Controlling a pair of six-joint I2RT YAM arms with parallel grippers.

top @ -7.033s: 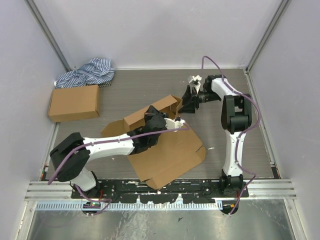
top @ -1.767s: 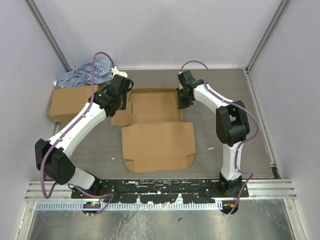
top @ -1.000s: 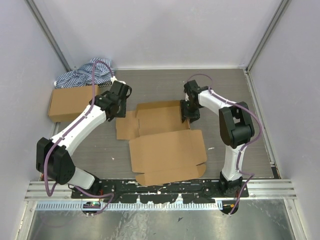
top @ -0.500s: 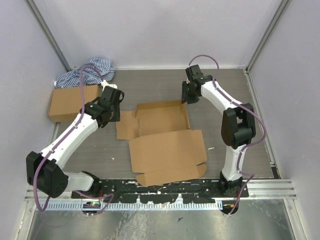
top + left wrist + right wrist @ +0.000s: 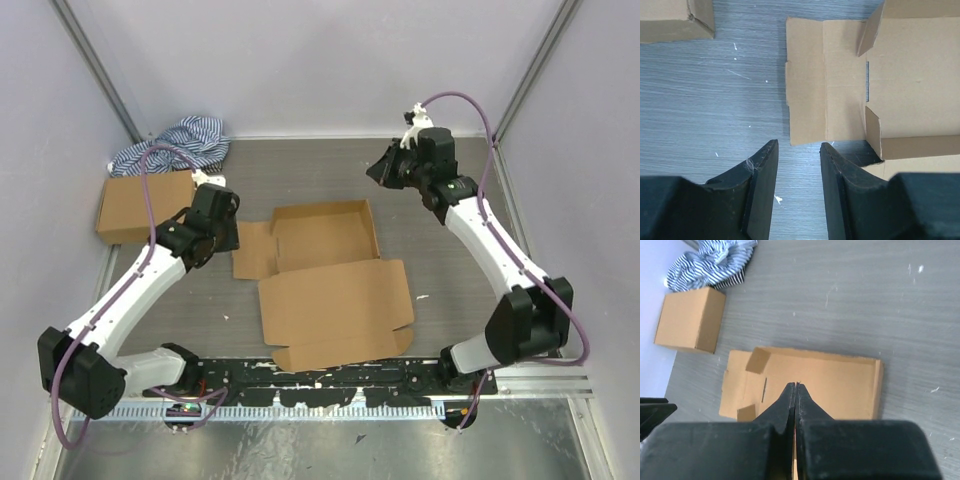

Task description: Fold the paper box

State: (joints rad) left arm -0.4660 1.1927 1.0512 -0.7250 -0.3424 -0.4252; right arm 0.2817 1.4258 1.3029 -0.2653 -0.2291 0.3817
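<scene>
The paper box (image 5: 330,270) lies as a brown cardboard sheet in the middle of the table. Its far panel has a low back wall and right wall standing up, its left flap (image 5: 254,250) lies flat, and the big lid panel lies flat toward me. My left gripper (image 5: 226,236) hovers open and holds nothing, just left of that flap. In the left wrist view the flap (image 5: 825,85) lies beyond the gripper (image 5: 798,145). My right gripper (image 5: 383,171) hangs shut and holds nothing, high over the far right. The right wrist view shows the gripper (image 5: 796,385) above the box (image 5: 840,380).
A smaller closed cardboard box (image 5: 147,205) sits by the left wall, with a striped blue-white cloth (image 5: 175,145) behind it in the far left corner. Pale walls enclose three sides. A metal rail (image 5: 320,375) runs along the near edge.
My right gripper has shut and swung up and away to the far right of the box. My left arm has drawn back toward me. The box lies where it was half a second ago.
</scene>
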